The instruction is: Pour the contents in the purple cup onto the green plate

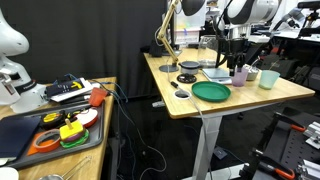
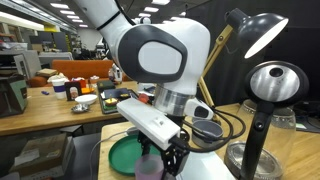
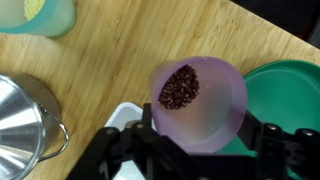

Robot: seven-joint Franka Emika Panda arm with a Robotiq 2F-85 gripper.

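The purple cup [image 3: 212, 85] sits between my gripper's [image 3: 205, 138] two black fingers, which press on its sides. Small dark bits [image 3: 180, 88] lie inside it. The green plate [image 3: 292, 88] lies just right of the cup in the wrist view, partly hidden by the cup. In an exterior view the cup [image 1: 240, 76] stands low at the table right of the plate [image 1: 211, 92], with the gripper [image 1: 237, 62] coming down on it. In an exterior view the cup [image 2: 150, 166] and plate [image 2: 122, 156] show under the gripper [image 2: 168, 158].
A pale mint-green cup [image 3: 35, 14] stands beyond the purple cup, also seen in an exterior view [image 1: 268, 78]. A metal pot [image 3: 25, 112] is at the left. A white flat item [image 3: 124, 115] lies under the gripper. Black discs [image 1: 187, 79] and a lamp [image 1: 168, 30] are on the table.
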